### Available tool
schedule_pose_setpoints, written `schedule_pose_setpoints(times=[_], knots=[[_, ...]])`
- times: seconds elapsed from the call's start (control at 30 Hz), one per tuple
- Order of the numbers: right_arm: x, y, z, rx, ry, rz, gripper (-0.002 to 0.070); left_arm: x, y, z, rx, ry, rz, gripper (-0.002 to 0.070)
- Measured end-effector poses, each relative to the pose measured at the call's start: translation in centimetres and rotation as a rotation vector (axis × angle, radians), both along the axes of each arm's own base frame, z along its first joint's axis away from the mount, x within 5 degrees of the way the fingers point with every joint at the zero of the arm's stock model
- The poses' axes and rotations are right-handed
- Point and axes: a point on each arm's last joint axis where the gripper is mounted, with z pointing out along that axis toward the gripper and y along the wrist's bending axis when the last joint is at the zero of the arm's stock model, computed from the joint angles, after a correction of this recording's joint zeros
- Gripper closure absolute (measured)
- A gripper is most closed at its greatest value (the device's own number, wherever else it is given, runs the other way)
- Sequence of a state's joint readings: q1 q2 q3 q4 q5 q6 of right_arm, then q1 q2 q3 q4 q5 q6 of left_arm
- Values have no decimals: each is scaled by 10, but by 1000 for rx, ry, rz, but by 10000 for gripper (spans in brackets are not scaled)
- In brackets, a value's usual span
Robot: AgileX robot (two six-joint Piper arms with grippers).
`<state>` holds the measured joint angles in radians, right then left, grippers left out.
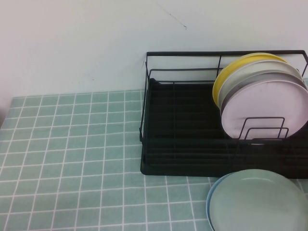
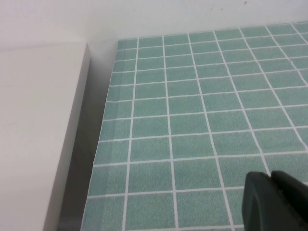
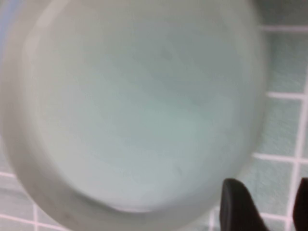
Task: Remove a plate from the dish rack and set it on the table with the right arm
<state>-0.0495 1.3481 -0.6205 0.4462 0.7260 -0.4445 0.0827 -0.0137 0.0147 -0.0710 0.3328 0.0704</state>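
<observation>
1. Round pale mint-green plate [image 1: 260, 199] lies flat on the green-tiled tabletop [image 1: 72, 159], near right, before the black wire dish rack [image 1: 192, 144].
2. Right tool [image 3: 263, 204], parted and empty, hangs beside the plate's rim.
3. Left tool [image 2: 274, 202], far left, looks closed and empty.

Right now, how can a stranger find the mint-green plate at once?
Find the black dish rack on the tiled table. In front of its right end lies the mint-green plate flat on a light blue plate, unlike the upright ones.
</observation>
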Motion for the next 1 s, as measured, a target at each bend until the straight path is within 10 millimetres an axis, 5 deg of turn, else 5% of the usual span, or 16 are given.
schedule_pose_setpoints(times=[0.47, 0.63, 1.0], knots=[[-10, 2, 8, 19, 92, 28, 458, 0, 0, 0, 0, 0, 0, 678], [-26, 5, 34, 28, -19, 64, 634, 0, 0, 0, 0, 0, 0, 678], [-85, 9, 87, -14, -279, 171, 678, 0, 0, 0, -2, 0, 1, 678]])
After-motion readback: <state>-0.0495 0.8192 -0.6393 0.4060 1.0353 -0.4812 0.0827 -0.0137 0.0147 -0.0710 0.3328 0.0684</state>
